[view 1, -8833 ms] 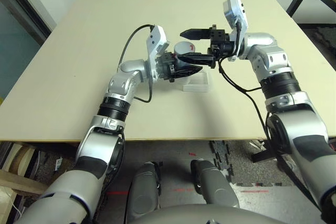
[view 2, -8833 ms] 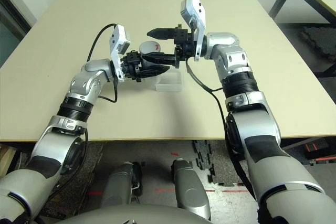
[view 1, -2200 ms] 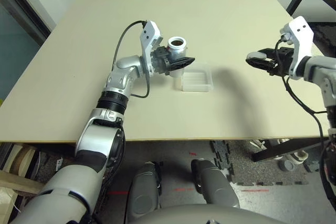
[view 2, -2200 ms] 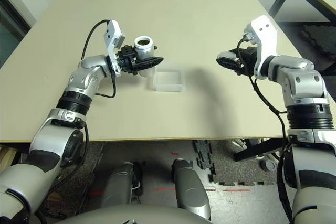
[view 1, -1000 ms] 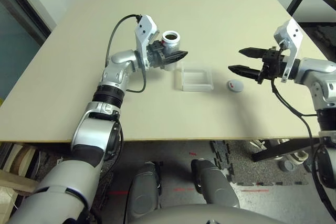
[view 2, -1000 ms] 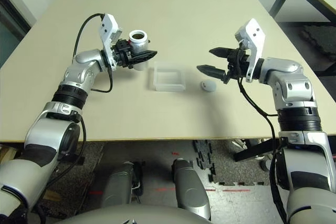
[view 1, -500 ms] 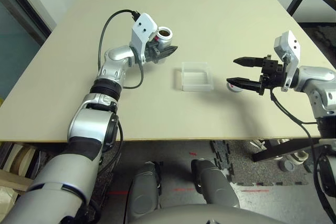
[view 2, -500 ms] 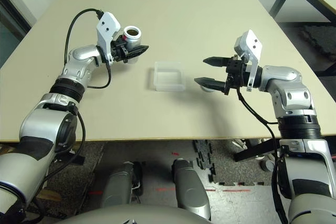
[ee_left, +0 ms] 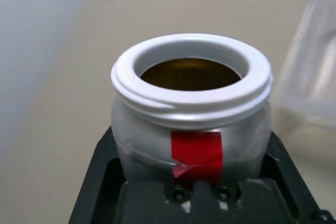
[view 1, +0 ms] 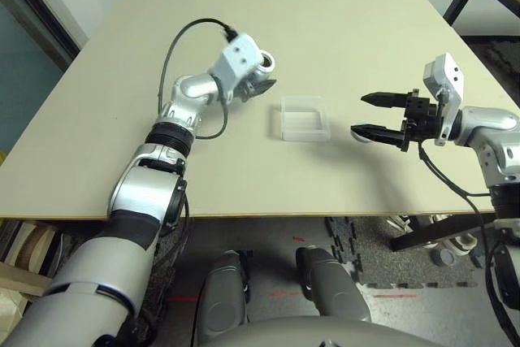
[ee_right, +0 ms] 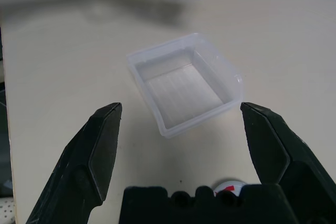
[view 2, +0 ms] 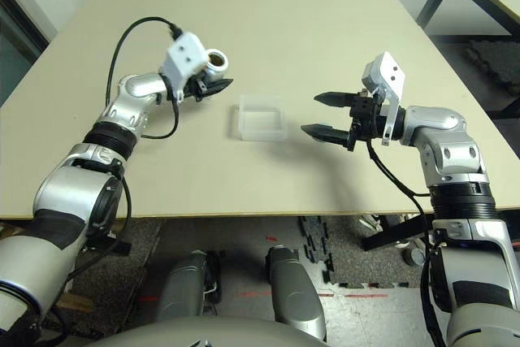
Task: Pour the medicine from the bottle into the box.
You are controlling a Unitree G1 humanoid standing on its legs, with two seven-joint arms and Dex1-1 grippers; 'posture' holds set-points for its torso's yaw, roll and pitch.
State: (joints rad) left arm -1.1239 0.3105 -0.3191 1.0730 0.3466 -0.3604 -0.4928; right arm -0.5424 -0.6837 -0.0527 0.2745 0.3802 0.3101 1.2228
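While shut, end effector [ee_left: 191,132] around bottle [ee_left: 144,153].

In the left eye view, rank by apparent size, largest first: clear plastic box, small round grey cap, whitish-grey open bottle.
1. Clear square plastic box
2. Whitish-grey open bottle, partly hidden, and round grey cap, partly covered: too unsure to rank.
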